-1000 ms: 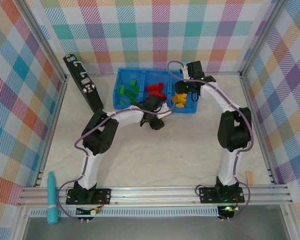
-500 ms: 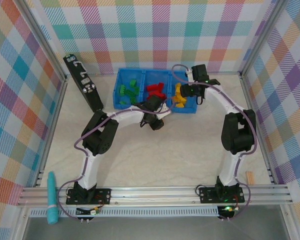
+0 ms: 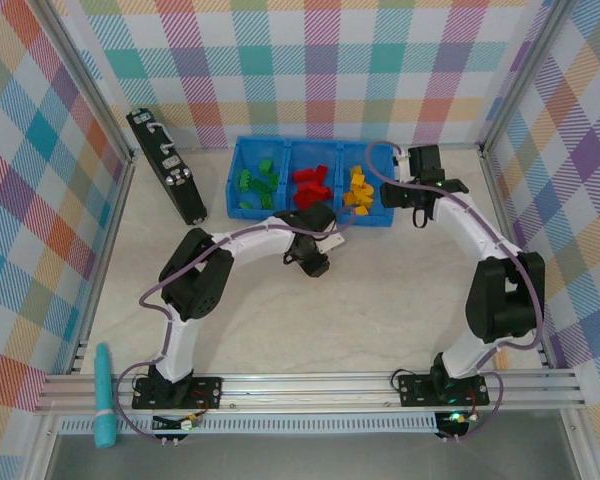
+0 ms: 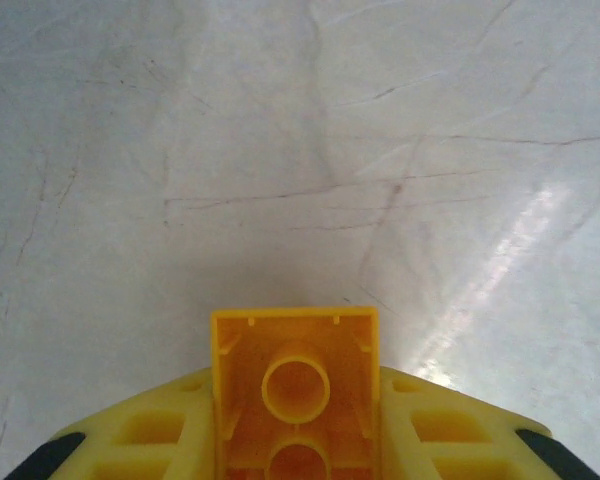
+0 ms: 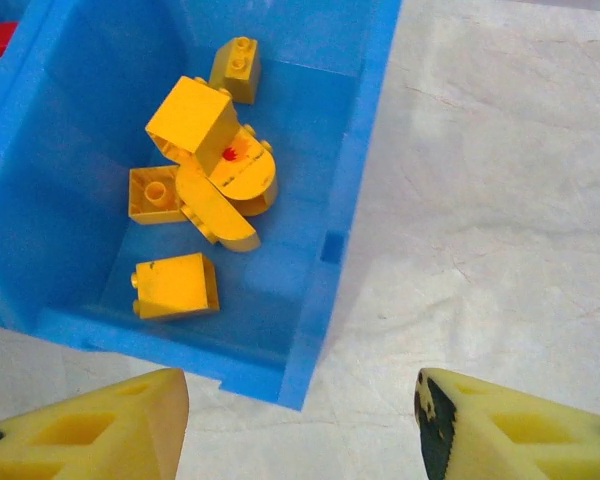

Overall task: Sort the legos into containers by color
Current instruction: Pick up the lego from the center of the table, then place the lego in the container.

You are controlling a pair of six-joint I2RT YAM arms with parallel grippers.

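Top external view is showing the right gripper (image 3: 420, 212) swung off the yellow legos (image 3: 360, 190) to just past the right end of the blue tray (image 3: 236, 185), its jaws standing apart on nothing. The left gripper (image 3: 313, 262) has drawn back a little from the tray's near wall. Its moulded yellow fingers (image 4: 150, 432) are pinching tight a glossy, hollow yellow brick (image 4: 295, 350), tubed underside facing the camera over the scratched pale table (image 4: 280, 150), with the brick's lower end cut off by the frame. Red legos (image 3: 310, 183) and green legos (image 3: 255, 180) are lying in the tray's middle and left compartments, the left arm hiding part of the near wall.
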